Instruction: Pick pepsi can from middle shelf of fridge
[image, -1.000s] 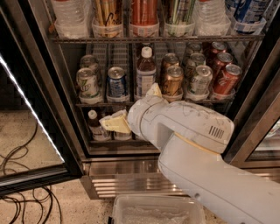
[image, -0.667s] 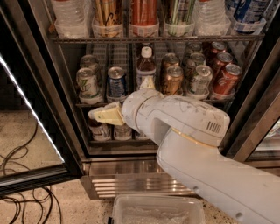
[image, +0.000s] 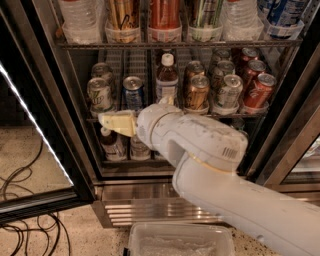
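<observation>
The pepsi can (image: 133, 92), blue with a silver top, stands on the middle shelf (image: 227, 115) of the fridge (image: 60, 100), second from the left. A green-and-white can (image: 99, 94) is to its left and a brown bottle (image: 167, 77) to its right. My gripper (image: 116, 123), cream-coloured, points into the fridge at the height of the shelf's front rail. It sits just below the pepsi can, in front of the rack. The white arm (image: 200, 145) covers the middle of the shelf front.
Brown, silver and red cans (image: 257, 90) fill the right of the middle shelf. Tall bottles and cans stand on the rack above (image: 165, 44). Small bottles (image: 112, 145) sit on the lower shelf. The glass door (image: 35, 150) hangs open at left. Cables (image: 25, 225) lie on the floor. A clear tray (image: 180, 240) is at the bottom.
My gripper has moved left and up from in front of the lower shelf to the middle shelf's front rail, below the pepsi can. The cans have not moved.
</observation>
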